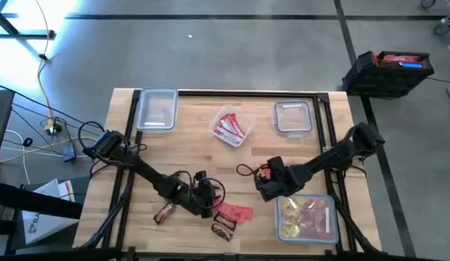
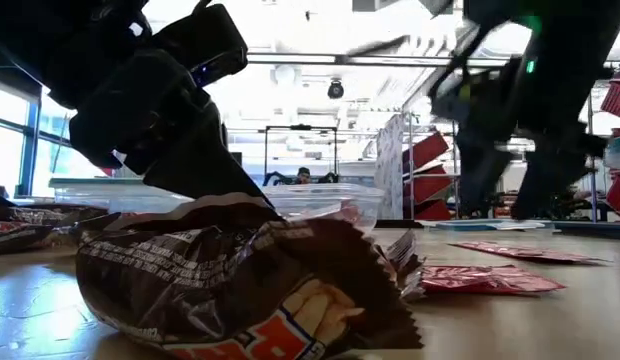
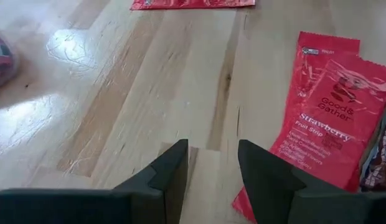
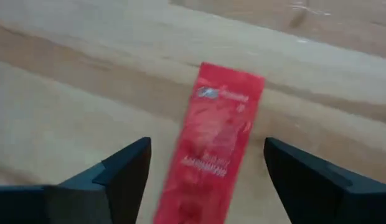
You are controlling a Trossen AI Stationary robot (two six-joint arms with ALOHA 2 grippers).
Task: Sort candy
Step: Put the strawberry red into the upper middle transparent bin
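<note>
Candy: scattered on the table (image 1: 189, 156) in separate groups; some lies loose near the front edge, one red packet under the right hand, the rest sits in containers.
Front edge: a brown bar (image 1: 164, 213) and a second brown bar (image 1: 223, 230) lie close to it, with red packets (image 1: 234, 211) just beside the second bar.
Open room: bare wood spans the table middle between the arms and the rear containers; the left side of the table is also bare.
Left hand (image 1: 207, 197): low over the table just beside the red packets; fingers set narrowly apart with nothing between them, bare wood showing in the gap in the left wrist view.
Right hand (image 1: 265, 176): near the table middle, just behind the front right container; fingers spread wide, nothing gripped, a single red packet (image 4: 211, 146) lying flat on the wood ahead of the gap.
Rear left container (image 1: 157, 109): clear; contents cannot be told.
Rear right container (image 1: 293, 117): clear; contents cannot be told.
Rear centre tub (image 1: 231, 126): holds red packets.
Front right container (image 1: 307, 217): holds yellow and pink sweets.
Obstructions: the front right container stands just beside the right hand; the brown bars flank the left hand.
Packet look: flat, red, rectangular, white print reading "Strawberry Fruit Strip" (image 3: 333, 112).
Bar look: dark brown crinkled wrapper (image 2: 240, 285).
</note>
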